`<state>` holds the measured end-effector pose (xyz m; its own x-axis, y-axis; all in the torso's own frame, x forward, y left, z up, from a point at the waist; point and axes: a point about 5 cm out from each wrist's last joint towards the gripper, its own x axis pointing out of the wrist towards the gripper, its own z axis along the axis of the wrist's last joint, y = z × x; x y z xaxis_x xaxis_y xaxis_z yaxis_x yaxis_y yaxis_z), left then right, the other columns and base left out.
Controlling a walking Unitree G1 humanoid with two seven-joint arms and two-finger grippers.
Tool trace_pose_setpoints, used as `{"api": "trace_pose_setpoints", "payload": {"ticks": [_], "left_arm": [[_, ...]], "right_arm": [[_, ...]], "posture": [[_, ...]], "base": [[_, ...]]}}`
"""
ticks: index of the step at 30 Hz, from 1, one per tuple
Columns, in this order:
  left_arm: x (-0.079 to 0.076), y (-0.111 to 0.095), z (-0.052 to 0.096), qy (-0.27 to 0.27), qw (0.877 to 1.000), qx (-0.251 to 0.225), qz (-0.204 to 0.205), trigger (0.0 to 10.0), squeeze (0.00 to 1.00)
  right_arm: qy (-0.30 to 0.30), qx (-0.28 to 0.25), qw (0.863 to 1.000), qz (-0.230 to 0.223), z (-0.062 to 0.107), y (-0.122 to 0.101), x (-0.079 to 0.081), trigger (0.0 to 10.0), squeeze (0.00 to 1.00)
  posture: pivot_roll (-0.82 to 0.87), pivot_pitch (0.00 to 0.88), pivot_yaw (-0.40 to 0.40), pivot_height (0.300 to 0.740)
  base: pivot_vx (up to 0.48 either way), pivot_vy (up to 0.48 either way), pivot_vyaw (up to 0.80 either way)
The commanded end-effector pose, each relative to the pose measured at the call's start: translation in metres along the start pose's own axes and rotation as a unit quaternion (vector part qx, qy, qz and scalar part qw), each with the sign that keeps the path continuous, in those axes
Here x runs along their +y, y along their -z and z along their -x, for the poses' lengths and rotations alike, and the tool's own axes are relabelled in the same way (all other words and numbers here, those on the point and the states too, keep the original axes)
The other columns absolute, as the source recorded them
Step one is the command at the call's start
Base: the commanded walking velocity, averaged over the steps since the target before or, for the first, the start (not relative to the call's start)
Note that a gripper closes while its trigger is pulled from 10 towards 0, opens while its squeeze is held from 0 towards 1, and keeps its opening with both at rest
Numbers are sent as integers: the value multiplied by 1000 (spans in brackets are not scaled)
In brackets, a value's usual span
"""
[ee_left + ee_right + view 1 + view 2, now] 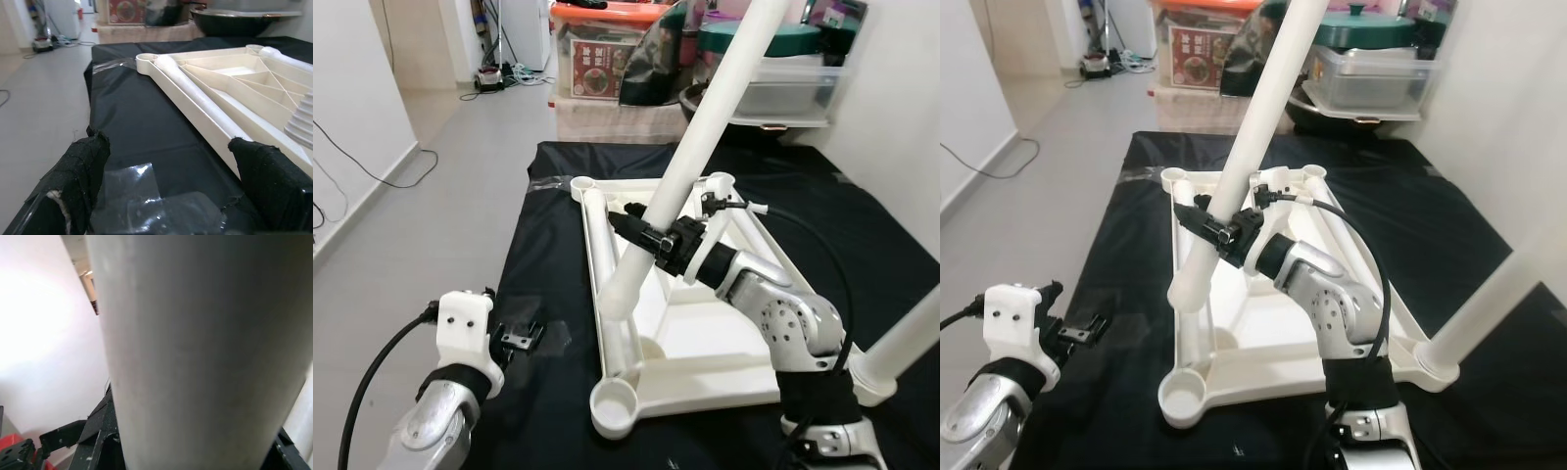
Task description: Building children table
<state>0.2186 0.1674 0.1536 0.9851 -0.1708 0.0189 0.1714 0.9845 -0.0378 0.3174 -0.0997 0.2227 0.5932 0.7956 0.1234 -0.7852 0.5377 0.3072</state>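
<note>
Right gripper clamped on white table leg, leg slanting up and away, left gripper open, empty

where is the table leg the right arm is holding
The white table leg slants across the middle of the head views, clamped by the right gripper, its lower end over the near-left part of the upturned tabletop on the black mat.

You lose the white table leg past the frame's twelve o'clock edge. At four o'clock, another leg is cut off too. The right pincer's fingertips hide behind the leg.
</note>
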Motion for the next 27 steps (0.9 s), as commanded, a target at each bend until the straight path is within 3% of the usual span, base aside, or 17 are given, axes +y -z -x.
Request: {"api": "trace_pose_setpoints", "payload": {"ticks": [1, 14, 20, 27], "left_arm": [[1, 1, 0, 1, 1000, 6, -5, 10000, 0], [-2, 2, 0, 10, 1000, 1, -10, 10000, 0], [-4, 2, -1, 5, 1000, 1, -2, 10000, 0], [2, 4, -2, -15, 1000, 3, -9, 10000, 0]], "right_arm": [[-7, -9, 1000, -7, 1, -1, 3, 0, 0], [-30, -4, 999, 27, 2, 3, 9, 0, 0], [-33, -2, 999, 26, 1, 4, 10, 0, 0], [-35, 0, 999, 40, 1, 4, 10, 0, 0]], "posture": [[71, 0, -67, 740], [76, 0, -69, 740], [78, 0, -71, 740], [71, 0, -70, 740]], "base": [[0, 0, -800], [0, 0, -62], [-395, 0, 0], [0, 0, 0]]}}
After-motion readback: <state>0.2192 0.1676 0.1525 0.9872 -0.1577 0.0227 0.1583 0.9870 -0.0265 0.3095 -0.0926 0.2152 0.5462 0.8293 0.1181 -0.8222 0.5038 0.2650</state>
